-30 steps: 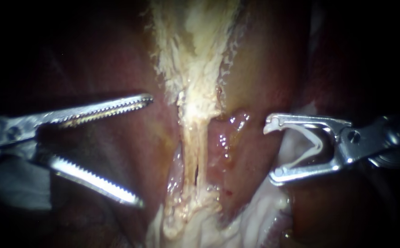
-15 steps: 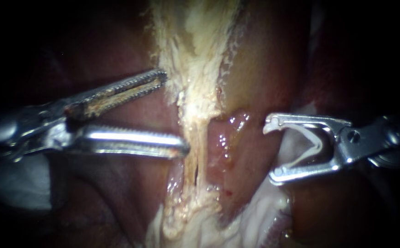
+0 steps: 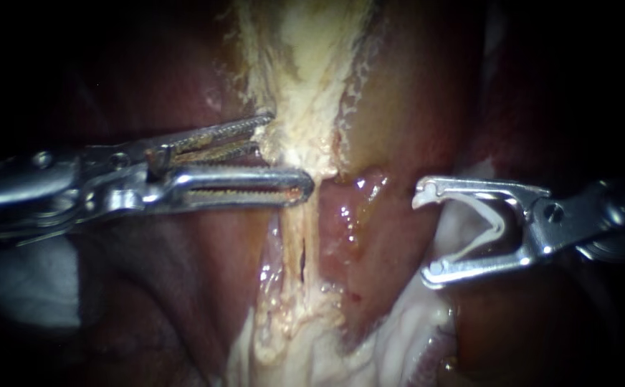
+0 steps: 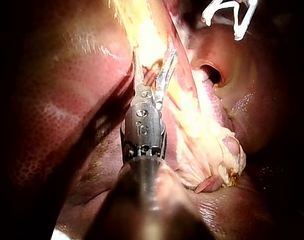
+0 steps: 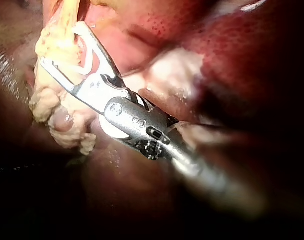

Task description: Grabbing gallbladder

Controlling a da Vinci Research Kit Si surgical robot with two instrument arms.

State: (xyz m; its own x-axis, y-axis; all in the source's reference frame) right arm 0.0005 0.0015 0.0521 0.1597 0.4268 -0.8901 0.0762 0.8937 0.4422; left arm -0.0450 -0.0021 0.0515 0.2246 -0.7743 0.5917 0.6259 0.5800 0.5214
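Note:
A pale yellow-white band of gallbladder tissue point(image 3: 305, 72) runs down the middle and narrows to a thin strand point(image 3: 299, 236). My left instrument point(image 3: 287, 154) comes in from the left. Its serrated jaws have narrowed onto the band's left edge, and both touch the tissue between them. The left wrist view shows the same jaws point(image 4: 154, 55) at the yellow tissue point(image 4: 147, 40). My right instrument point(image 3: 425, 235) sits to the right of the strand, apart from it. Its jaws stand wide around a white clip point(image 3: 488, 222). In the right wrist view it point(image 5: 62, 44) lies beside the pale lumpy tissue point(image 5: 52, 107).
Dark red liver point(image 3: 148, 301) lies left of the band. Pink moist tissue point(image 3: 355, 215) lies between the strand and the right instrument. White fatty tissue point(image 3: 391, 344) spreads below. A round opening point(image 4: 211, 74) shows beside the pale tissue in the left wrist view.
My left instrument moved right and up to the pale band, and its jaws went from wide open to slightly open at the band's edge. The right instrument has stayed still.

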